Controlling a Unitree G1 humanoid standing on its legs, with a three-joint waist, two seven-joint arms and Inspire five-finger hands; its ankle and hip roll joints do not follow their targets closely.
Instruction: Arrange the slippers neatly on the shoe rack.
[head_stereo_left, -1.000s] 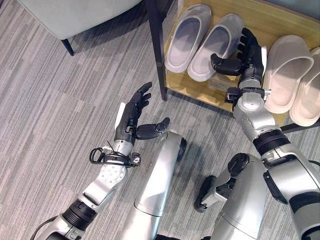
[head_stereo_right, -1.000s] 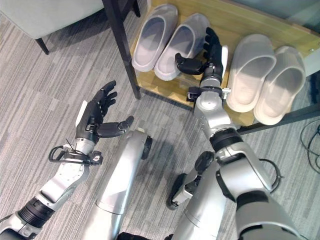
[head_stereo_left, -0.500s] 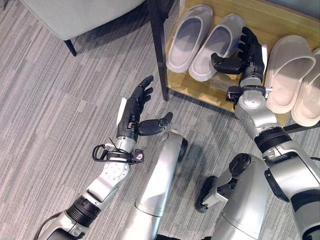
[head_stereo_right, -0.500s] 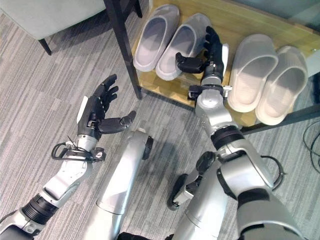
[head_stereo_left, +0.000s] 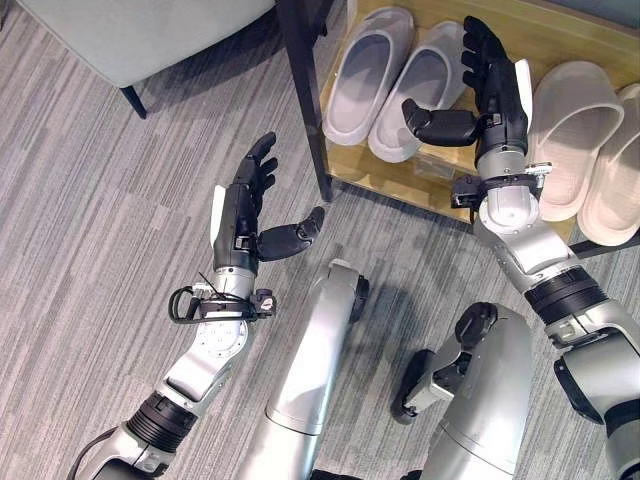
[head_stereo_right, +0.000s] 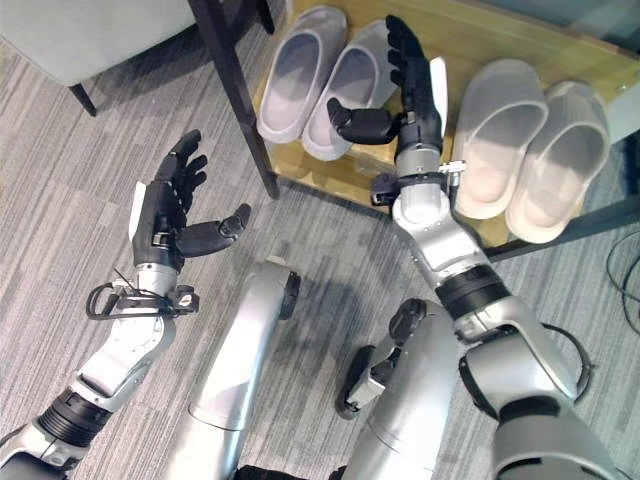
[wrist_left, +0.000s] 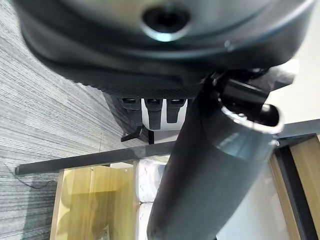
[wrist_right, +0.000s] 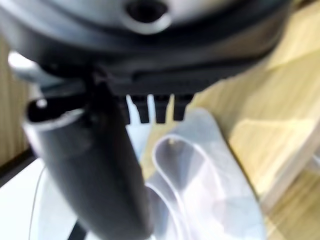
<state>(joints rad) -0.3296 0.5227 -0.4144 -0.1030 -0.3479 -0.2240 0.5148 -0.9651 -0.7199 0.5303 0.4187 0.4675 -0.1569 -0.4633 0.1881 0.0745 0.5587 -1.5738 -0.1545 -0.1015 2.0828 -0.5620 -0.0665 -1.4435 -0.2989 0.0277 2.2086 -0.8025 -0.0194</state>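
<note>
Two pale grey slippers (head_stereo_left: 362, 72) (head_stereo_left: 417, 90) lie side by side on the wooden shoe rack shelf (head_stereo_left: 400, 178), toes pointing away. A cream pair (head_stereo_left: 572, 130) (head_stereo_left: 614, 160) lies further right on the same shelf. My right hand (head_stereo_left: 489, 85) hovers open above the shelf between the two pairs, thumb stretched over the nearer grey slipper, holding nothing. The right wrist view shows a grey slipper (wrist_right: 200, 175) past the thumb. My left hand (head_stereo_left: 244, 205) is open over the carpet left of the rack's black post (head_stereo_left: 304, 95), palm toward the rack, empty.
A grey upholstered seat (head_stereo_left: 150, 30) with a dark leg (head_stereo_left: 132, 100) stands at the back left. Striped grey carpet (head_stereo_left: 80, 250) covers the floor. The rack's dark frame bar (head_stereo_left: 600, 245) runs along the right.
My right hand has lifted off the shelf and risen a little above the grey slipper. My left hand has moved slightly left and up over the carpet.
</note>
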